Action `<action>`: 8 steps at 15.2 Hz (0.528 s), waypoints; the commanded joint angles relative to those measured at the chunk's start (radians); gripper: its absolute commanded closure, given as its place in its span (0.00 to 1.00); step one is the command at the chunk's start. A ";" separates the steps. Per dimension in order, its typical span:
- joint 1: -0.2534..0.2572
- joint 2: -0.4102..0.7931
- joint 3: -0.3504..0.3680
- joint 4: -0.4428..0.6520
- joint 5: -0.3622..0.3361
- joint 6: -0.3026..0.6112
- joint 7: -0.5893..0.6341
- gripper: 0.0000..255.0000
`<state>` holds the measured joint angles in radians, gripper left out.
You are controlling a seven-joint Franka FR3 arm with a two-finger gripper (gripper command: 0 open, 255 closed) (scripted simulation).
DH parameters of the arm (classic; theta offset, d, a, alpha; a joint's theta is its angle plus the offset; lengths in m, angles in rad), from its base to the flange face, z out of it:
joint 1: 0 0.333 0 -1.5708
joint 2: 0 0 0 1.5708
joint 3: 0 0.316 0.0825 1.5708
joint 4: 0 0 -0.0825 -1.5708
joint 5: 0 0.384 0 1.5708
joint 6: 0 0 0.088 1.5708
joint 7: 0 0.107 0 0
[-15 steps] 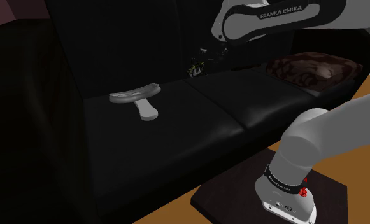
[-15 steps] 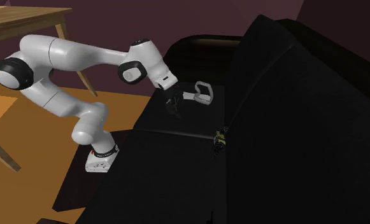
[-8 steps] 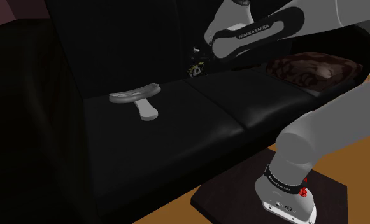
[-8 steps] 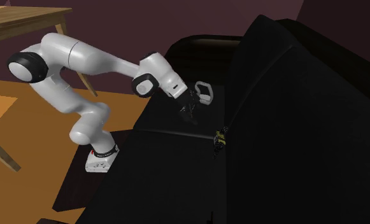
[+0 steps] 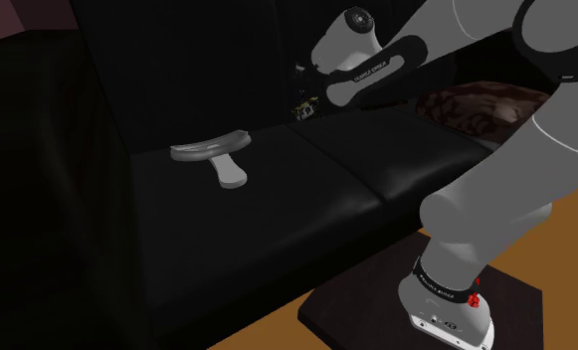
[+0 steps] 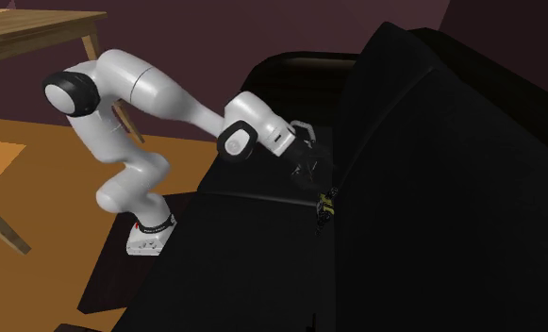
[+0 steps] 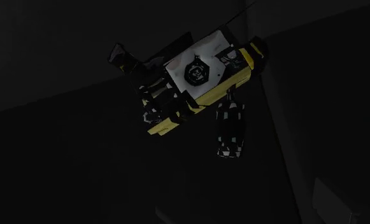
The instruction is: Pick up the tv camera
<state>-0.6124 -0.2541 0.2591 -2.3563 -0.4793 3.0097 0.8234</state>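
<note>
I see my arm (image 6: pixel 168 90) reaching further toward the tv camera (image 6: pixel 326 206) than a second ago, with the elbow swung forward and the forearm dropped lower over the sofa (image 6: pixel 423 217). The gripper (image 6: pixel 307 168), which was well apart from the tv camera, now hangs near it, short of touching.

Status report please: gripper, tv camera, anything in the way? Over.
Gripper hovers near the tv camera, not touching. It lies unheld at the back crease of the sofa. The grey object is far aside, no obstacle.

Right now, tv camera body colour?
Tv camera: yellow and black, white panel; wrist view shows it best.
</note>
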 commanded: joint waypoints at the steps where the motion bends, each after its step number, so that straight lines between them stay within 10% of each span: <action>1: -0.090 0.039 0.062 0.041 -0.089 0.039 0.099 0.00; 8: -0.309 0.082 0.237 0.024 -0.355 0.123 0.354 0.00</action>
<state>-0.8739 -0.1830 0.4575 -2.3351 -0.7702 3.1198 1.1169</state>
